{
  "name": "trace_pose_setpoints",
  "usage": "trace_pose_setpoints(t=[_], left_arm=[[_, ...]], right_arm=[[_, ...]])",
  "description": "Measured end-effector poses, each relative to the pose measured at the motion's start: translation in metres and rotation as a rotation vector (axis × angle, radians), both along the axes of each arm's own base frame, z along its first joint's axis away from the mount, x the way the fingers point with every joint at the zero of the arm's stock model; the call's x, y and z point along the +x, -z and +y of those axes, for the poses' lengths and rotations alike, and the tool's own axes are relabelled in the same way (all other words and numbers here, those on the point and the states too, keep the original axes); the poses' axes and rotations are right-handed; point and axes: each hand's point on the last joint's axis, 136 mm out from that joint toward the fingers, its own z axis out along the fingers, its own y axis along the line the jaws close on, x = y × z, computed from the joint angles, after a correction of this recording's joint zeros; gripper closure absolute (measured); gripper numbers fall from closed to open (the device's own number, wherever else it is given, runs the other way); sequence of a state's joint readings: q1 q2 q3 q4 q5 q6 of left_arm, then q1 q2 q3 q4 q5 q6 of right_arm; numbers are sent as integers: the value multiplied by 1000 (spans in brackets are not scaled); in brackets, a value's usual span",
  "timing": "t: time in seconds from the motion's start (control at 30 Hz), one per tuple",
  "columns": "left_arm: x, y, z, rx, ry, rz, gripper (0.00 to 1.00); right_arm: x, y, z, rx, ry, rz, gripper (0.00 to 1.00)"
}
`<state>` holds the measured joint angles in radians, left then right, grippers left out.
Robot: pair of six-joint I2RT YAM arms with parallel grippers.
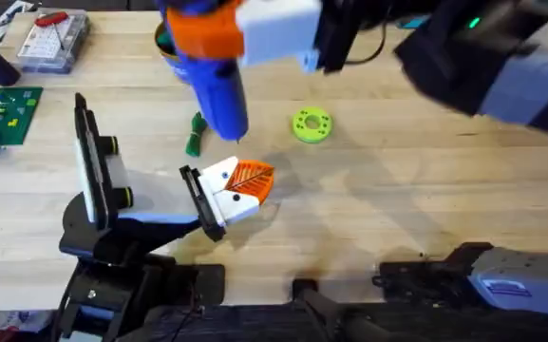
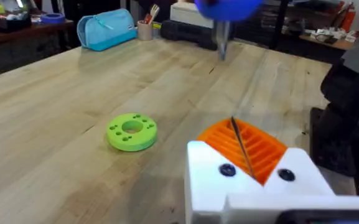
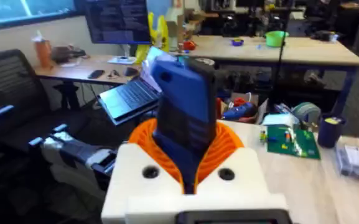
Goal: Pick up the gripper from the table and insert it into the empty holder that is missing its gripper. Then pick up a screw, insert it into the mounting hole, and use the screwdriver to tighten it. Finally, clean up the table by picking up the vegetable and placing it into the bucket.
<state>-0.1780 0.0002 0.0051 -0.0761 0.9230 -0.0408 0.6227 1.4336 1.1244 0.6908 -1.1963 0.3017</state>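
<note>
The right claw [image 3: 188, 180] is clamped on the blue screwdriver [image 1: 218, 90], bit pointing down at the orange gripper [image 1: 251, 177] in the white holder [image 1: 226, 195]. A lime-green disc [image 1: 311, 124] and the dark-green vegetable [image 1: 195, 134] lie nearby on the surface [image 1: 397, 190]. The left claw is closed.

Setting: robotics lab or workshop, probably. Light wooden desk [image 1: 425, 190] carrying a green toy-brick board [image 1: 3, 112] and clear parts box [image 1: 53, 40]; behind, further benches holding a laptop [image 3: 129, 96], monitor [image 3: 114, 22] and office chair [image 3: 8, 81].

Blue screwdriver [image 1: 218, 90]; orange ribbed gripper [image 1: 252, 178]; lime disc [image 1: 311, 124]; dark-green vegetable [image 1: 196, 134].
</note>
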Motion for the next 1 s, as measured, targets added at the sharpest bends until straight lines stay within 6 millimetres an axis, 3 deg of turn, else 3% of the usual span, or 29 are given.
trace_pose_setpoints(t=[0.1,0.2,0.5,0.63,0.8,1.0], left_arm=[[0,0,0,0,0,-1,984],[0,0,0,0,0,-1,984],[3,-4,2,-3,-21,-21,984],[6,-18,3,-29,-38,-80,984],[16,-2,10,-25,-116,51,984],[19,0,29,55,-270,226,984]], right_arm=[[14,-8,-7,-64,25,43,950],[29,-3,-16,-136,74,89,951],[89,48,-46,-385,434,10,951],[102,77,-78,-565,541,-15,951],[110,108,-125,-832,651,-94,951],[115,137,-176,-1130,739,-215,950]])
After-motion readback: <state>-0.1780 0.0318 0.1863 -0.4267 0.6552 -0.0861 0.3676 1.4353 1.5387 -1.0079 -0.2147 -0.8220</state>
